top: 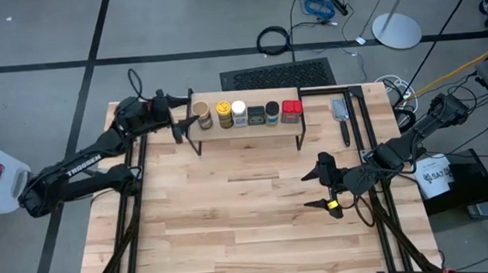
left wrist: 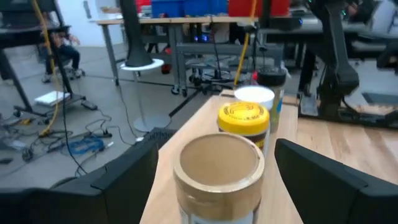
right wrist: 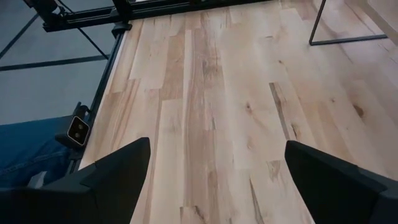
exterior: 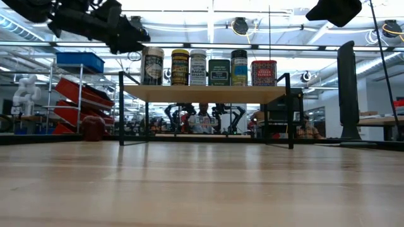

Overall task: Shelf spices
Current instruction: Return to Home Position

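Shelf spices, six on the shelf (exterior: 202, 94): I am holding my left tool (top: 180, 124), fingers apart, at the row's left end, the upright tan-topped jar (top: 202, 115) just ahead, while my right tool (top: 323, 187), also apart, is hovering over the tabletop (top: 233, 223), well clear.

spices (top: 247, 113): six upright in a row on shelf (exterior: 202, 94) | shelf: light wood top, black legs

Table (top: 250, 222): light wood planks; carries shelf, plus dark-handled tool (top: 341, 118) near it.
Shelf (exterior: 208, 94): wood top, black legs.
On shelf, one upright row: tan-topped jar (top: 202, 115), yellow-topped jar (top: 224, 114), white-capped jar (top: 239, 113), dark tin (top: 256, 114), dark jar (top: 273, 114), red tin (top: 291, 110).
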